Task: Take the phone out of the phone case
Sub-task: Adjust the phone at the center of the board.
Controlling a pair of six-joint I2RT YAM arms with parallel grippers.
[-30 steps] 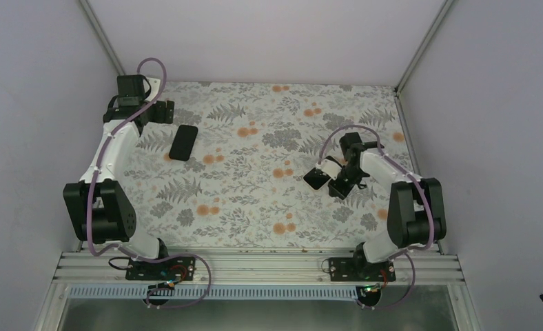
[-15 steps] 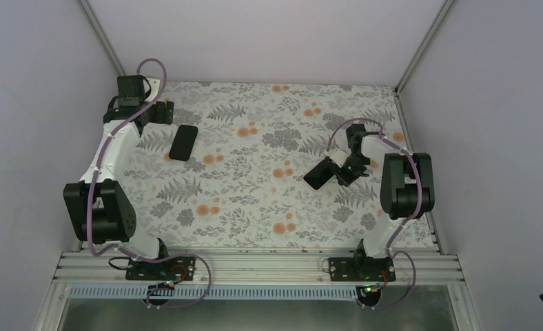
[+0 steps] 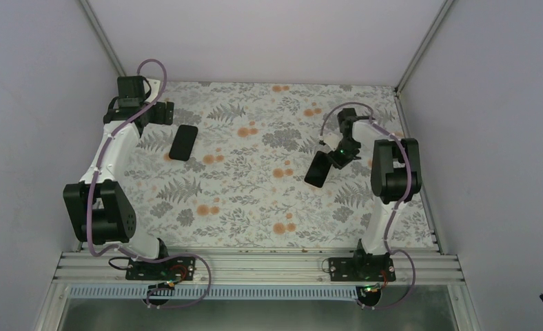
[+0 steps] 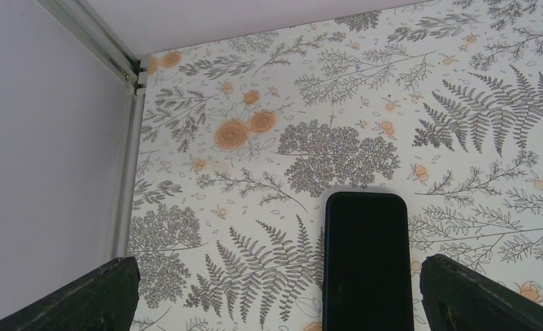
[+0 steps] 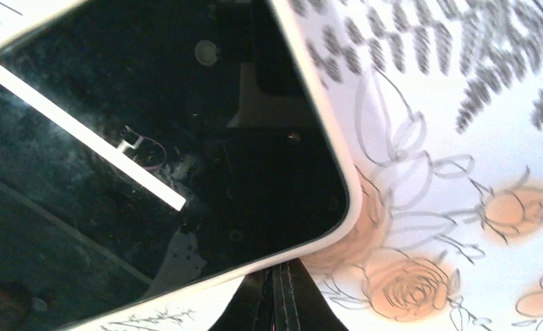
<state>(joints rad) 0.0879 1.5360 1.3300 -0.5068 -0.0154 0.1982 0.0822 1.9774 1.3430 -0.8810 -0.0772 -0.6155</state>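
Observation:
A phone with a black screen and a white rim [image 3: 317, 169] hangs tilted above the table at centre right. It fills the right wrist view [image 5: 151, 138], sharp against a blurred table. My right gripper [image 3: 333, 158] is shut on its lower edge, the fingers [image 5: 279, 293] pressed together under the rim. A black slab with a dark rim [image 3: 184, 142] lies flat at the far left; I cannot tell whether it is a case or a phone. It also shows in the left wrist view [image 4: 366, 262]. My left gripper [image 3: 164, 112] is open and empty just behind it, jaws wide [image 4: 280, 276].
The flowered table cover [image 3: 255, 193] ends at metal frame posts and grey walls. The left wall rail [image 4: 127, 138] runs close beside my left gripper. The right arm's elbow [image 3: 393, 169] stands close to the right edge.
My right arm has stretched out and swung back, its wrist turning. The white-rimmed phone moved with it, a little farther away, and now hangs steeper. The left arm and the black slab have not moved.

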